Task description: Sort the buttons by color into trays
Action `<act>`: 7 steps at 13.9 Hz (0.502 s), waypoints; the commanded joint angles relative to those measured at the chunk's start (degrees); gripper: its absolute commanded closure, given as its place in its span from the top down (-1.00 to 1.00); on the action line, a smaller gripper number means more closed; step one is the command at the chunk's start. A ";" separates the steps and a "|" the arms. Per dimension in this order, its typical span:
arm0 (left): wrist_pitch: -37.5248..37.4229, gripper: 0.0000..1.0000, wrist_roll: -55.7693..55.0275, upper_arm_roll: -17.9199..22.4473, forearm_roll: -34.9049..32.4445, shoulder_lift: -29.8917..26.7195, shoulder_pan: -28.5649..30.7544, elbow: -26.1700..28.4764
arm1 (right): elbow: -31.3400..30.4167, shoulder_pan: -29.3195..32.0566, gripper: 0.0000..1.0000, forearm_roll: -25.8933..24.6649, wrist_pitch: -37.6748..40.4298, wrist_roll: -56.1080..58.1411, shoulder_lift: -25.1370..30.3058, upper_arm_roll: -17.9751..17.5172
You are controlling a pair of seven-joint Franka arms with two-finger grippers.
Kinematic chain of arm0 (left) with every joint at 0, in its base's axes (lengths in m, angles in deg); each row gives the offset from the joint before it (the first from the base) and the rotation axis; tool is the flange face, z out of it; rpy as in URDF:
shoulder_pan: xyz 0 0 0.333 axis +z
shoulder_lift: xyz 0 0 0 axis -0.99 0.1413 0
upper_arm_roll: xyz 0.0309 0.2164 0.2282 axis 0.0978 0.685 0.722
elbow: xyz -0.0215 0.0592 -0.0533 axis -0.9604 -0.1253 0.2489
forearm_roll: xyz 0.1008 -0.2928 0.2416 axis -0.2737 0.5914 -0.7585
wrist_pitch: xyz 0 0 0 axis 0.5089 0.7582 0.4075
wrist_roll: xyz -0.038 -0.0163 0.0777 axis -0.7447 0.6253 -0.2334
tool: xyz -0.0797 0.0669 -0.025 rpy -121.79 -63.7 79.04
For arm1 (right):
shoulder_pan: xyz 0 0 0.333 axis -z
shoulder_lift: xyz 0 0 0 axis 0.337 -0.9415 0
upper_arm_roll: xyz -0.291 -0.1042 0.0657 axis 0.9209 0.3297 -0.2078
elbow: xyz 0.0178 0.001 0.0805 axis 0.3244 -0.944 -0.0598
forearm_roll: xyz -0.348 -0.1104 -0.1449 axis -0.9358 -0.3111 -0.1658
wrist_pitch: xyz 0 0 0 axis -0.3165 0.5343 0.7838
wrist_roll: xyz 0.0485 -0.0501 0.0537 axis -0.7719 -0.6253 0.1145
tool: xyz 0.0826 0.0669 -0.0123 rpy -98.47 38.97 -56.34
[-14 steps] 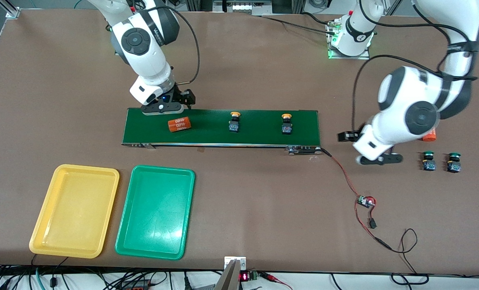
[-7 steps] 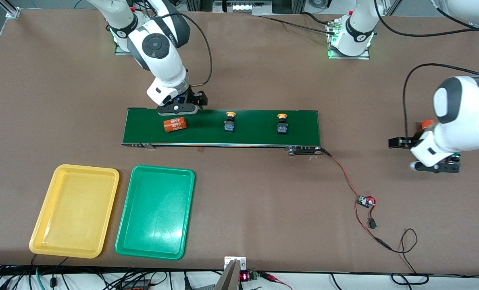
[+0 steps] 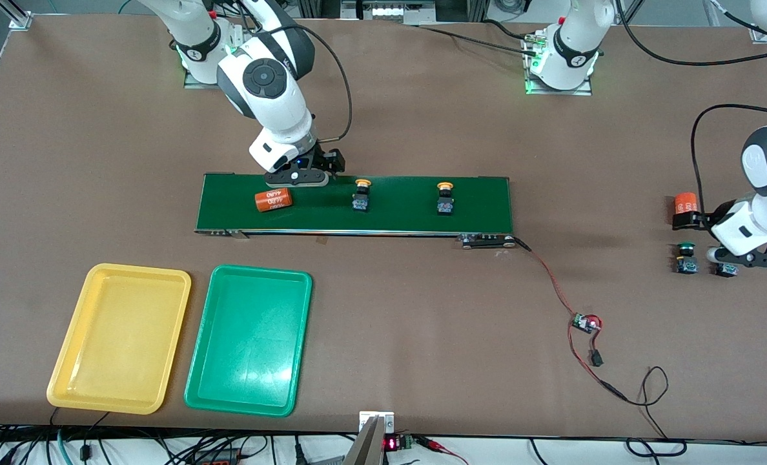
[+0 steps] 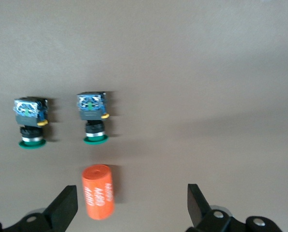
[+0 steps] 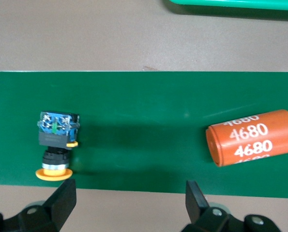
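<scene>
Two yellow-capped buttons (image 3: pixel 360 196) (image 3: pixel 445 199) lie on the dark-green conveyor belt (image 3: pixel 409 216). My right gripper (image 3: pixel 299 177) hangs open and empty over the belt's edge nearest the robots. In the right wrist view its fingers (image 5: pixel 61 198) frame bare table, with one yellow button (image 5: pixel 56 145) beside them. Two green-capped buttons (image 3: pixel 685 257) (image 3: pixel 726 270) lie on the table at the left arm's end. My left gripper (image 3: pixel 738 261) is open and empty over them and partly hides one. The left wrist view shows both (image 4: pixel 31 123) (image 4: pixel 93 118). The yellow tray (image 3: pixel 137 269) and green tray (image 3: pixel 261 271) lie empty.
An orange "4680" cylinder (image 3: pixel 274 199) lies on the belt at the right arm's end. It also shows in the right wrist view (image 5: pixel 252 137). Another cylinder (image 3: pixel 685 204) lies near the green buttons, seen between the left fingers (image 4: pixel 98 191). A red wire with a small board (image 3: pixel 583 321) trails from the belt.
The left arm swung toward its end of the table, to over the green buttons. The right gripper moved along the belt toward the yellow buttons. The belt's items drifted toward the right arm's end.
</scene>
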 commanded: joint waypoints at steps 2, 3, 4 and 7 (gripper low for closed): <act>3.48 1.00 7.69 2.48 -0.68 -0.09 1.34 4.44 | 2.18 -1.78 1.00 -2.69 0.06 -3.08 -2.16 0.87; 3.56 1.00 8.31 2.48 -0.68 -0.09 2.48 4.88 | 2.26 -2.13 1.00 -2.78 0.06 -3.17 -2.25 1.23; 3.57 1.00 8.49 2.48 -0.68 0.43 2.58 4.88 | 2.27 -2.39 1.00 -2.78 0.06 -3.17 -2.33 1.32; 3.65 1.00 8.23 3.88 -0.07 1.57 2.23 4.88 | 2.27 -2.40 1.00 -2.87 -0.11 -3.61 -3.12 1.58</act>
